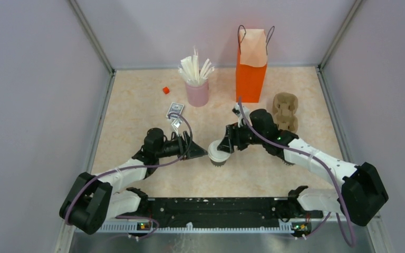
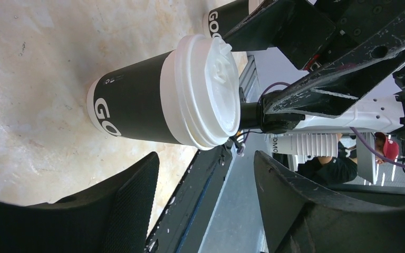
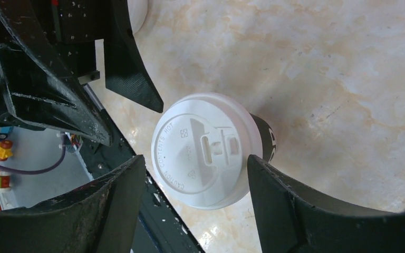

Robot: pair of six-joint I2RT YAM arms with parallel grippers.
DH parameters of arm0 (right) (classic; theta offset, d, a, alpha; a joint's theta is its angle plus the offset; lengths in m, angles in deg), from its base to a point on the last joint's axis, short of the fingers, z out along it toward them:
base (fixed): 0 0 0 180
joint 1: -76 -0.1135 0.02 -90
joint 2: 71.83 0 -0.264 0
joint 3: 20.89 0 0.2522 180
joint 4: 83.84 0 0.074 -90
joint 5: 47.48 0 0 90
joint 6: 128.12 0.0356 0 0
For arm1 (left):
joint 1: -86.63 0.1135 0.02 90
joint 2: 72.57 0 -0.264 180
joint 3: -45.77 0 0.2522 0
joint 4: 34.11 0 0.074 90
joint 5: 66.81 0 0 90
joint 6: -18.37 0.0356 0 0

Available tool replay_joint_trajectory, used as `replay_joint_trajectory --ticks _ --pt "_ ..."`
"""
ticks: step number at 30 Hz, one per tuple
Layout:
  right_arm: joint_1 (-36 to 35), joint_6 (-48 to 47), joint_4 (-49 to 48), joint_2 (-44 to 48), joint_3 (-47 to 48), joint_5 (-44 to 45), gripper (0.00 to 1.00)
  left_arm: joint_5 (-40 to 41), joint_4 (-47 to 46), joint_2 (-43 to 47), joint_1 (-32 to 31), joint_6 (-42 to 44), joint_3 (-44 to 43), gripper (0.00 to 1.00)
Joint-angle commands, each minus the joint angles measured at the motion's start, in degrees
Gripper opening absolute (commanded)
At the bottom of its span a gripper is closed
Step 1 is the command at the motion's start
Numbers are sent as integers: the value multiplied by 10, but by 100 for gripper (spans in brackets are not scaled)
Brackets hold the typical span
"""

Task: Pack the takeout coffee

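Step in hand, judging by the pose: pick-up of the takeout coffee (image 1: 219, 157), ahead of bagging. Target by the look of it: the orange bag (image 1: 251, 68), upright, top seemingly open, well beyond the right fingertips at the far side.

Wide spread on the right gripper (image 3: 195, 159), reaching toward the cup from above. The white lid (image 3: 205, 150) is mostly ahead of the fingertips (image 3: 290, 205), with the right-hand finger overlapping its edge in view and no contact visible. Wide spread too on the left gripper (image 2: 205, 155), holding nothing. Cup standing just ahead of its fingertips, not between them. From overhead: cup in the gap between the two sets of fingertips, nearer the right's.

Next move, likely:
- Close the right fingers on the cup wall below the lid rim, not on the lid, given the risk of popping the snap-on.
- Light squeeze only, paper wall.
- Lift straight, keep upright, carry to the bag mouth, lower in.
- Back the left gripper off first, or send it to steady the bag, given the risk of tipping something that tall and narrow.

Room: plain pale walls on three sides, metal rails in the corners.

Surface: table (image 1: 137, 121), glossy beige marble-look top, flat.

- Well past the right fingers: cardboard cup carrier (image 1: 286, 112).
- Well past the left fingers: pink holder of white stirrers (image 1: 196, 87).
- Just past the left fingers: small packets (image 1: 175, 112).
- Further out: tiny orange cube (image 1: 165, 90).
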Motion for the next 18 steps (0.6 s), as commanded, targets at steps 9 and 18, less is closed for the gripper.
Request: replay_joint_trajectory --ticks 9,18 --pt "6 12 -30 17 -4 -27 69 -7 -57 -17 -6 -10 8 71" --pt "6 16 -38 15 -10 -28 67 -1 -61 -39 -11 -2 3 68"
